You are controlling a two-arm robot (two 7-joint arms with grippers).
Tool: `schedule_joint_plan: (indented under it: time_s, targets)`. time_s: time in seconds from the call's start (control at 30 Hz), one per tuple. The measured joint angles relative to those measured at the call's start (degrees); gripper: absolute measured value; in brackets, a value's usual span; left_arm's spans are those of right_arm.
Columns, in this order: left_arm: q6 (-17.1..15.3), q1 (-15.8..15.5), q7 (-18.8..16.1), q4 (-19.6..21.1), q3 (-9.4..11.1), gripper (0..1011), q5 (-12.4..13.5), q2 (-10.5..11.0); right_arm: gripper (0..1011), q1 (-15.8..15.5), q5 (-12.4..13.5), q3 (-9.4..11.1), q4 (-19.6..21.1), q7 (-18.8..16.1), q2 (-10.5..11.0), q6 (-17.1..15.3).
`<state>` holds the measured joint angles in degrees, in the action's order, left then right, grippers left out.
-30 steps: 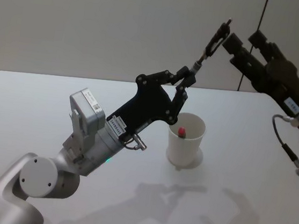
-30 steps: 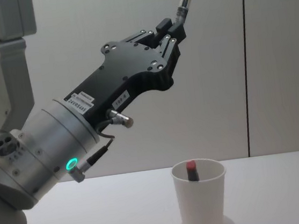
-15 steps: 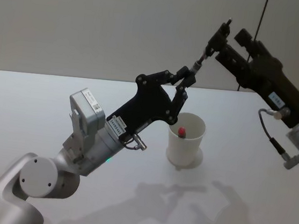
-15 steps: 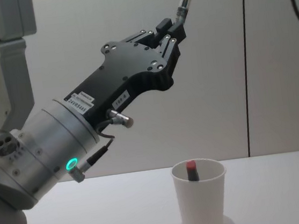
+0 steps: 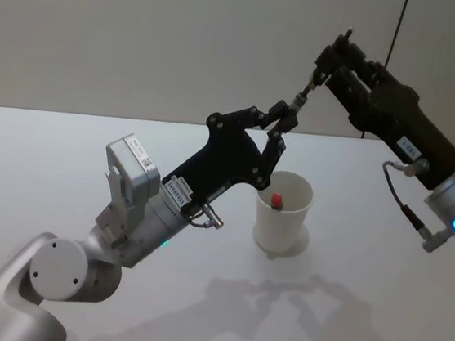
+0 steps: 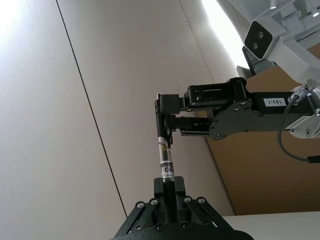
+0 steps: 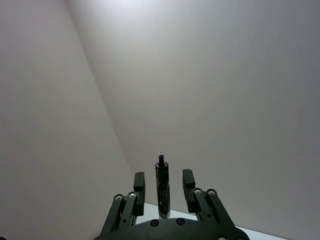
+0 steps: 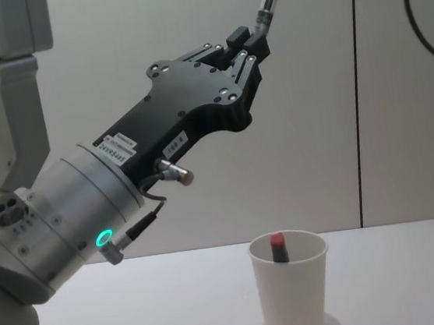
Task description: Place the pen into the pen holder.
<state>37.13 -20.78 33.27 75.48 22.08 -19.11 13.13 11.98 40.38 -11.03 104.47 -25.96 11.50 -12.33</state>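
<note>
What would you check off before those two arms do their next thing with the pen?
1. Left gripper clamped on the pen: ok.
2. Pen's top between the right gripper jaws: ok.
3. Right jaws shut on pen: not ok, open with a gap either side.
4. Cup upright on the table: ok.
5. Room in cup beside the red-capped pen: ok.
</note>
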Motion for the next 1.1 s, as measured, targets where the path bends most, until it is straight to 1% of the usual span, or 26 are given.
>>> schedule_joint_plan:
  time_s: [0.03,0.1,0.13,0.17,0.2,0.23,0.3,0.37,0.4,0.43,0.83,0.97,1.0,1.1]
  targets:
    - [0.00,0.00,0.00,0.00,0.00,126,0.00,0.00,476,0.09,0.00,-0.07,-0.11,0.03,-0.01,0.00]
    - [0.00,0.00,0.00,0.00,0.00,126,0.00,0.00,405,0.25,0.00,-0.19,-0.28,0.08,-0.01,0.01]
    - [0.00,0.00,0.00,0.00,0.00,126,0.00,0.00,387,0.31,0.01,-0.23,-0.35,0.09,0.00,0.00]
    - [0.00,0.00,0.00,0.00,0.00,126,0.00,0.00,328,0.39,0.06,-0.29,-0.44,0.14,0.01,0.00]
    - [0.00,0.00,0.00,0.00,0.00,126,0.00,0.00,328,0.44,0.09,-0.34,-0.49,0.16,0.01,0.00]
    - [0.00,0.00,0.00,0.00,0.00,126,0.00,0.00,260,0.48,0.12,-0.37,-0.53,0.17,0.02,0.00]
    - [0.00,0.00,0.00,0.00,0.00,126,0.00,0.00,220,0.59,0.28,-0.45,-0.63,0.24,0.05,-0.04]
    - [0.00,0.00,0.00,0.00,0.00,126,0.00,0.00,144,0.65,0.38,-0.50,-0.67,0.29,0.07,-0.07]
    - [0.00,0.00,0.00,0.00,0.00,126,0.00,0.00,144,0.71,0.48,-0.56,-0.72,0.33,0.09,-0.09]
    - [0.00,0.00,0.00,0.00,0.00,126,0.00,0.00,113,0.76,0.53,-0.58,-0.76,0.37,0.10,-0.10]
    - [0.00,0.00,0.00,0.00,0.00,132,0.00,0.00,113,1.23,1.35,-0.96,-1.06,0.83,0.29,-0.23]
    - [0.00,0.00,0.00,0.00,0.01,216,0.00,0.00,113,1.34,1.51,-1.06,-1.08,0.94,0.37,-0.23]
    - [0.00,0.00,0.00,0.00,0.01,272,0.00,0.00,113,1.38,1.58,-1.10,-1.09,0.98,0.40,-0.23]
    - [0.00,0.00,0.00,0.00,0.01,355,0.00,0.00,113,1.44,1.70,-1.15,-1.11,1.04,0.45,-0.19]
